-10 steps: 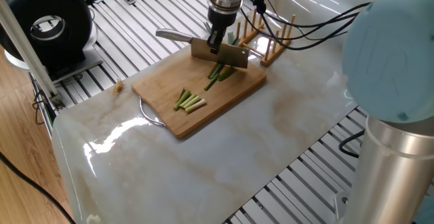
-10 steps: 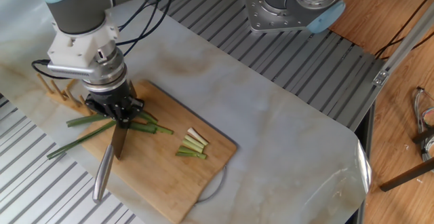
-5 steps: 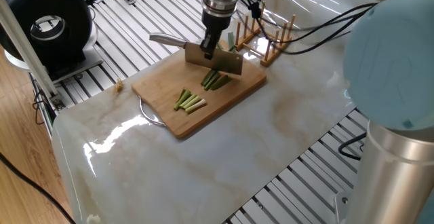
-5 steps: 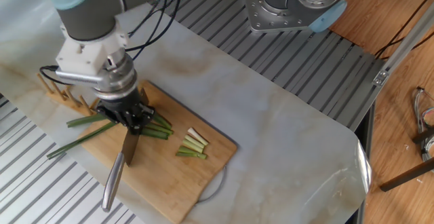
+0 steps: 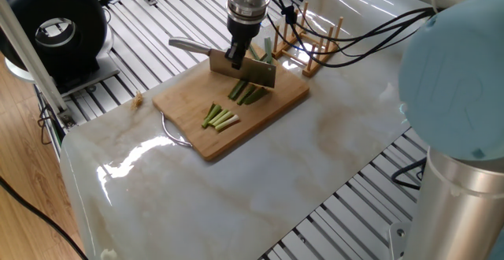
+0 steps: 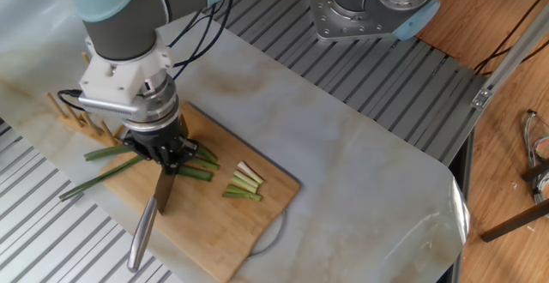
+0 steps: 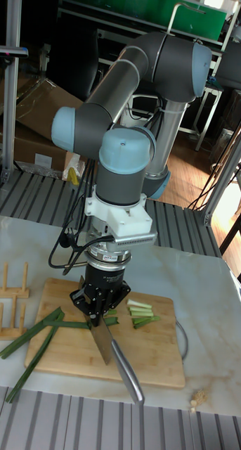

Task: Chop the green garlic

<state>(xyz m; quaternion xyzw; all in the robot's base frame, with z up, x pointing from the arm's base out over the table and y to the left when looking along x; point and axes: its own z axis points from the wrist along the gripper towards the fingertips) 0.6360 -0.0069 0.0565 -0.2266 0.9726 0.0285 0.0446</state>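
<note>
The pale marbled tabletop (image 6: 369,154) carries a wooden cutting board (image 6: 202,223), and the robot arm (image 7: 127,105) stands over the board's back half. Its claw (image 6: 163,156) is clenched on the blade of a knife (image 5: 236,65), whose steel handle (image 6: 141,236) sticks out past the board edge. The blade hangs edge-down at the cut end of the green garlic (image 6: 111,167); whether it touches the wood cannot be told.

Going by how things lie, the chopping is partly done. A small bunch of short cut pieces (image 6: 244,183) lies apart near the board's middle, pale at one end and green at the other. A second cluster of short green pieces (image 5: 248,93) sits right beside the blade. What is left is the long leafy part: several dark green stalks lying roughly side by side, fanning a little.

The long axis of the stalks runs along the board's length, square to the blade. The cut ends point toward the middle of the board and the loose pieces. The leaf tips (image 7: 15,365) point the other way, overhanging the board's end, close to a wooden peg rack (image 7: 11,292). Several more cuts along that leafy length look to be needed.
</note>
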